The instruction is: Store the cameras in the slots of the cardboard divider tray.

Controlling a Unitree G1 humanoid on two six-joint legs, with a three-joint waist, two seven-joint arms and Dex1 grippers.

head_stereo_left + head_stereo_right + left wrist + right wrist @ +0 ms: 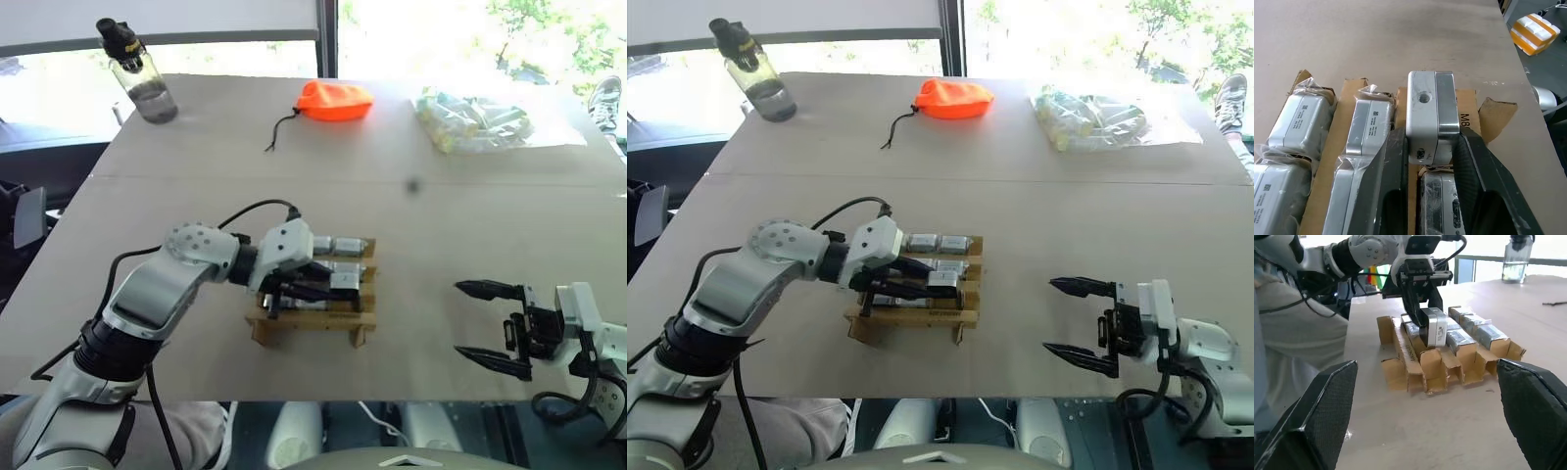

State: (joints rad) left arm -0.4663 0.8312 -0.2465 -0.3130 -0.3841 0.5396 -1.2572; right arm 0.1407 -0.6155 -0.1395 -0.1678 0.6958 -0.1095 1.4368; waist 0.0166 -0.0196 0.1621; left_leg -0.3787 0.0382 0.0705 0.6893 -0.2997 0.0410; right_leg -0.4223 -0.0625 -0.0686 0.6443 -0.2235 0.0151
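- The left claw is clamped on a bare camera, holding it upright over a slot of the cardboard divider tray, not yet seated as far as I can judge
- Several wrapped cameras already sit in neighbouring slots
- The right claw stands wide open and empty, well apart from the tray on the worktop
- No loose cameras lie on the worktop, so this looks like one of the last to store

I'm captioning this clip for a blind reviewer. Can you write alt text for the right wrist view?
The left gripper holds a silver-grey camera upright over a slot of the cardboard divider tray, where wrapped cameras already sit. The open right gripper's black fingers frame the foreground; a water bottle stands behind.
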